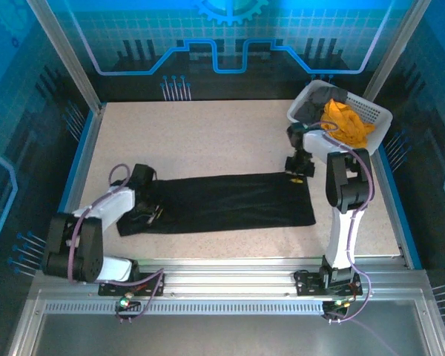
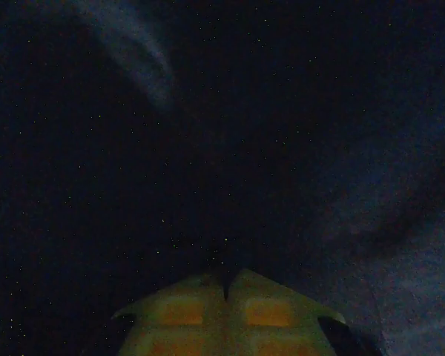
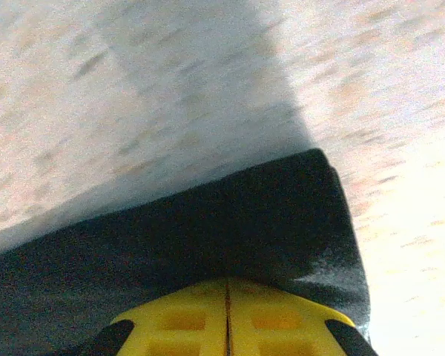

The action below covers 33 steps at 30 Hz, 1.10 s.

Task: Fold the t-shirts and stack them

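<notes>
Here the black t-shirt (image 1: 222,202) lies on the speckled bench (image 1: 208,133) as a long flat band running left to right, in front of both arms. The left end effector (image 1: 147,213) sits low on the band's left end. In the left wrist view its yellow pads (image 2: 179,311) are pressed together with no gap, and dark cloth (image 2: 208,148) crowds right up to the tips (image 2: 224,278), so it is clamped on the fabric there.

The right end effector (image 1: 298,174) stands at the band's far right corner. From the right wrist its pads (image 3: 182,319) are likewise drawn narrow, meeting along a thin seam, with the shirt's corner (image 3: 208,222) nipped at the tips (image 3: 227,285). That corner casts a grey shadow on the bench (image 3: 170,89). This view is blurred.

At the far right corner of the bench stands a white lattice basket (image 1: 378,115). It holds the orange-yellow t-shirt (image 1: 347,122), crumpled and partly over the near rim, and the dark grey t-shirt (image 1: 315,104) bunched beside it on the left.
</notes>
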{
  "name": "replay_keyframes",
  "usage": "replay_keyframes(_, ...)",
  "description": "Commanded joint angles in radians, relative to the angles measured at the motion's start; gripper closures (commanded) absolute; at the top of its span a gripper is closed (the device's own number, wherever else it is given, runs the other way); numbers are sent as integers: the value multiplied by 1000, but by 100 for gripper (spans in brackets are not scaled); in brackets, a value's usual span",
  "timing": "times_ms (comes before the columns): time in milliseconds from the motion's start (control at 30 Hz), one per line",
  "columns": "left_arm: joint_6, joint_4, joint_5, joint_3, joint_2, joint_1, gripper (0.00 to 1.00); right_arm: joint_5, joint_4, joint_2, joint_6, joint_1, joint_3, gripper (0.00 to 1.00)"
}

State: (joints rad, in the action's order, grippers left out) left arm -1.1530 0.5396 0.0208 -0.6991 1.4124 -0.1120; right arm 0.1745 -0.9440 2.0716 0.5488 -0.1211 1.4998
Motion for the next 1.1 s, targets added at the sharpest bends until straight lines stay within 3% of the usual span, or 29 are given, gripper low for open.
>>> replay_keyframes(0, 13, 16, 4, -117, 65, -69, 100, 3, -1, 32, -19, 48, 23, 89)
replay_keyframes(167, -16, 101, -68, -138, 22, -106, 100, 19, 9, 1, -53, 26, 52, 88)
replay_keyframes(300, 30, 205, -138, -202, -61, -87, 61, 31, 49, -90, -49, 11, -3, 81)
replay_keyframes(400, 122, 223, -162, -250, -115, 32, 52, 22, 81, -163, -53, 3, -60, 76)
replay_keyframes(533, 221, 41, 37, -271, -32, 254, 44, -50, 123, -205, -86, 4, -126, 66)
replay_keyframes(767, 373, 12, 144, -446, 260, 307, 42, -162, 135, -189, -75, 33, -177, 63)
replay_keyframes(867, 420, 81, 106, -492, 317, 307, 45, -158, 125, -170, -71, 36, -174, 63)
replay_keyframes(1067, 464, 67, 81, -477, 369, 307, 52, -128, 99, -142, -67, 45, -156, 63)
